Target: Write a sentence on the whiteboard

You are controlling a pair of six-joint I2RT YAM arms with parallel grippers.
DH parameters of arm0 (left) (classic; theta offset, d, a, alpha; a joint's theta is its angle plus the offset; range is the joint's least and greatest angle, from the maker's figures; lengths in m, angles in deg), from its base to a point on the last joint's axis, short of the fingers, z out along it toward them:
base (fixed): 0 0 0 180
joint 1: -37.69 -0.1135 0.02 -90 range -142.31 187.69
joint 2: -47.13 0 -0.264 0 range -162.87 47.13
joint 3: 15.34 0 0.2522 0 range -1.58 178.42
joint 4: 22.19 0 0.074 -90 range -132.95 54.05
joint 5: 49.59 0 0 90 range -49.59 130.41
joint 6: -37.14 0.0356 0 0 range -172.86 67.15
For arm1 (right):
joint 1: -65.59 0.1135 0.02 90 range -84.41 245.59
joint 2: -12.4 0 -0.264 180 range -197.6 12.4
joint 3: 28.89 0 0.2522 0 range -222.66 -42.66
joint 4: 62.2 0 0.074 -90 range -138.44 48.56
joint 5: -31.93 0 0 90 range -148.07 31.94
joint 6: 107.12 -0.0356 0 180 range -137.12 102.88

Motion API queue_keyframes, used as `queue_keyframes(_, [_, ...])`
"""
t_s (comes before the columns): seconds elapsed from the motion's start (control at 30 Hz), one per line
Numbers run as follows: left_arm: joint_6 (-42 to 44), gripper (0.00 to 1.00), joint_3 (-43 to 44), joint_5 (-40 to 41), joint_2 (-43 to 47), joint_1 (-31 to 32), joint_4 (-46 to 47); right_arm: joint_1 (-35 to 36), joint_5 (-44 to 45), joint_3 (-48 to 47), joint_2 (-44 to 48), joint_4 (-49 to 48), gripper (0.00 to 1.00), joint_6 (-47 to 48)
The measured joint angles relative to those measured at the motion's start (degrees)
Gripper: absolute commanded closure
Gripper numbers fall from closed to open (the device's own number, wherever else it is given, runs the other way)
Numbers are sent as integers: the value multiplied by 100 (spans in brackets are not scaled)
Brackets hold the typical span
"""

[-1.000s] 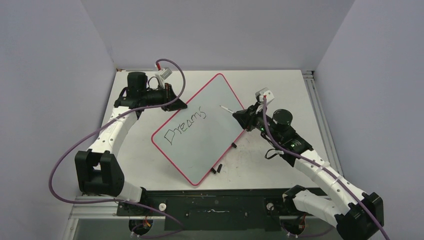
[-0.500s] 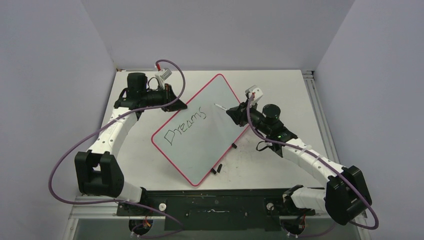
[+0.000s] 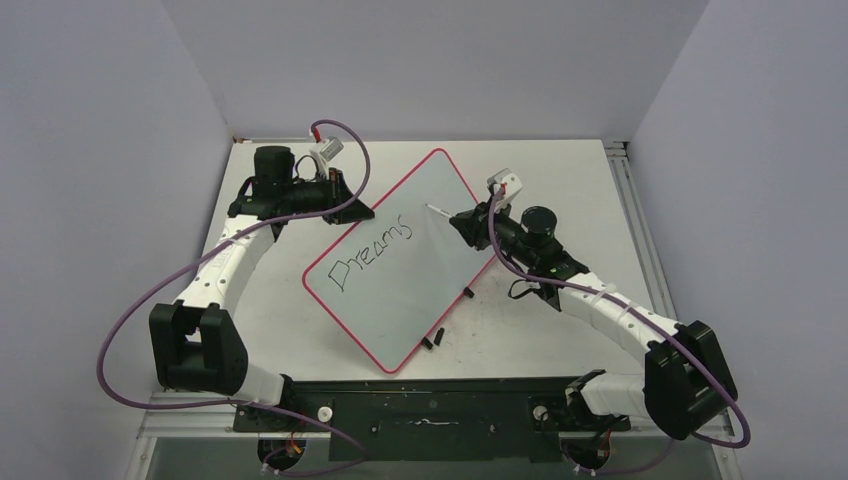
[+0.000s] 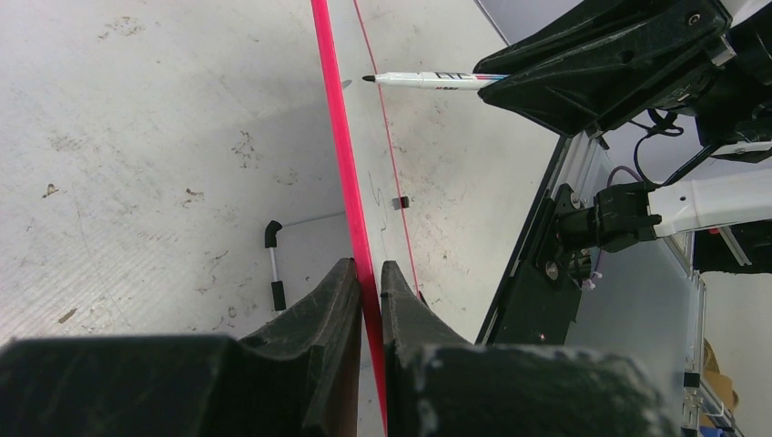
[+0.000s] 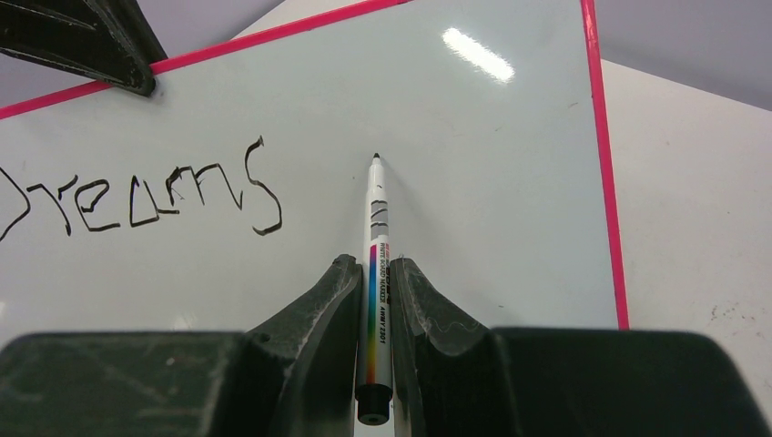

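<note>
The whiteboard stands tilted on the table, white with a pink-red rim. The sentence is one slanted black word, "Dreams", also in the right wrist view. My left gripper is shut on the board's upper left rim, with a finger on each side. My right gripper is shut on a white marker. The marker's black tip sits just right of the final "s", close to the board face. I cannot tell whether it touches. The marker also shows in the left wrist view.
Two small black feet stick out at the board's lower right edge. A thin rod with black ends lies on the scuffed tabletop behind the board. A black base plate runs along the near edge. Grey walls enclose three sides.
My right arm has swung left, carrying the marker tip further over the board toward the end of "Dreams". The left arm and the board have not moved.
</note>
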Motion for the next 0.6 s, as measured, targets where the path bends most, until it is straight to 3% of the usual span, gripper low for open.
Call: queue_keyframes(0.6, [-11, 100, -15, -26, 0, -2, -7, 46, -151, -179, -260, -247, 95, 11])
